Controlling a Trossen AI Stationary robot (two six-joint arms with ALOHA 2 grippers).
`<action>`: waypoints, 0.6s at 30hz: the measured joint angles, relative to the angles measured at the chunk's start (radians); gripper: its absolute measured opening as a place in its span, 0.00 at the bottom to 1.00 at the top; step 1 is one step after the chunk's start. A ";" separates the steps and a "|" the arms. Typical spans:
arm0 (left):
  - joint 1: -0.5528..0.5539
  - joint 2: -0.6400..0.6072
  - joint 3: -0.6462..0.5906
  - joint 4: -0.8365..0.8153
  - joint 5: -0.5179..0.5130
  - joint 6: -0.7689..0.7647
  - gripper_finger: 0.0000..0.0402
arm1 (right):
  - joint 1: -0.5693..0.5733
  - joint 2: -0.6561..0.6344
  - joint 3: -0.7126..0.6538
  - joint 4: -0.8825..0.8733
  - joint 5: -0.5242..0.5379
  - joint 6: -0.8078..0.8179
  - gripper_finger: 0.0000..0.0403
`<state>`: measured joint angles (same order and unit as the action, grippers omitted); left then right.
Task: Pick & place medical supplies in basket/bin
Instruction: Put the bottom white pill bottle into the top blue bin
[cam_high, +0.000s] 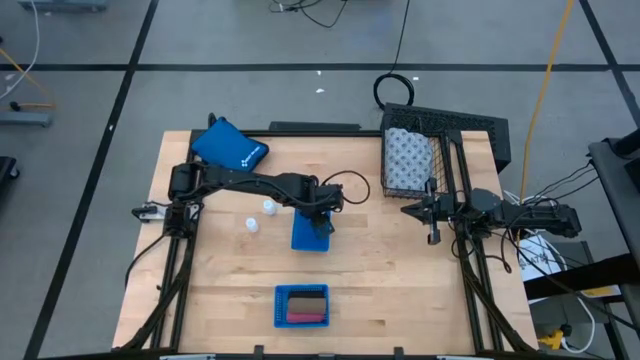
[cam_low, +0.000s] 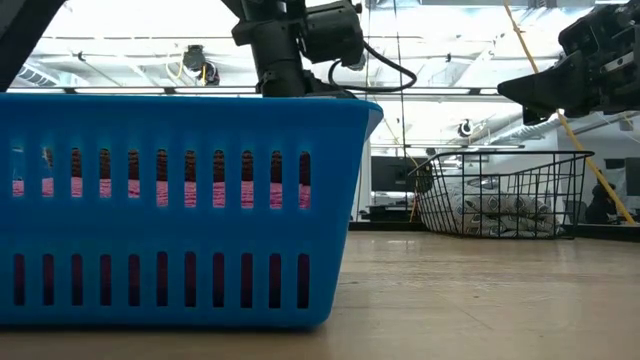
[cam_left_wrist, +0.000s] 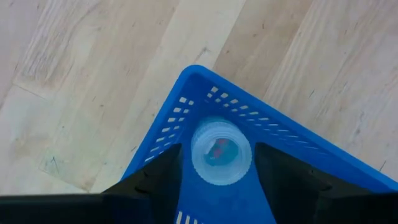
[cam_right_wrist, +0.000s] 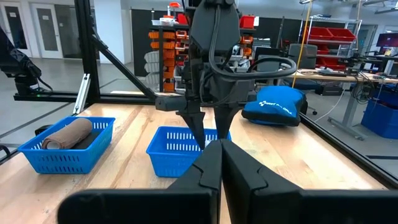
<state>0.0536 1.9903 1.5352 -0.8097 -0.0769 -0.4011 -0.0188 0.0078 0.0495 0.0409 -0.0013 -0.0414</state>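
I see my left gripper (cam_left_wrist: 217, 163), fingers spread around a tiny white bottle (cam_left_wrist: 221, 152) without touching it, inside the corner of a shallow blue plastic tray (cam_left_wrist: 273, 127), right gripper (cam_high: 432, 236) shut, bare wood around.

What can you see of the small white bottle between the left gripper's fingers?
The small white bottle is seen cap-on: a round, ribbed, translucent white top with a faint pink-red tint at its centre. It sits upright inside the blue tray, near a slotted corner, between the left gripper's dark fingers, which stand apart beside it; contact cannot be told.
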 joint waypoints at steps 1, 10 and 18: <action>0.000 0.000 0.000 0.000 0.000 0.000 0.52 | 0.000 0.000 0.000 0.000 0.000 0.000 0.00; 0.014 -0.043 0.000 -0.006 0.014 0.121 0.53 | 0.000 0.000 0.000 0.000 0.000 0.000 0.00; 0.021 -0.174 0.000 -0.052 -0.060 0.085 0.53 | 0.000 0.000 0.000 0.000 0.000 0.000 0.00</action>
<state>0.0749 1.8160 1.5349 -0.8618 -0.1367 -0.3161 -0.0186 0.0078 0.0498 0.0406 -0.0013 -0.0413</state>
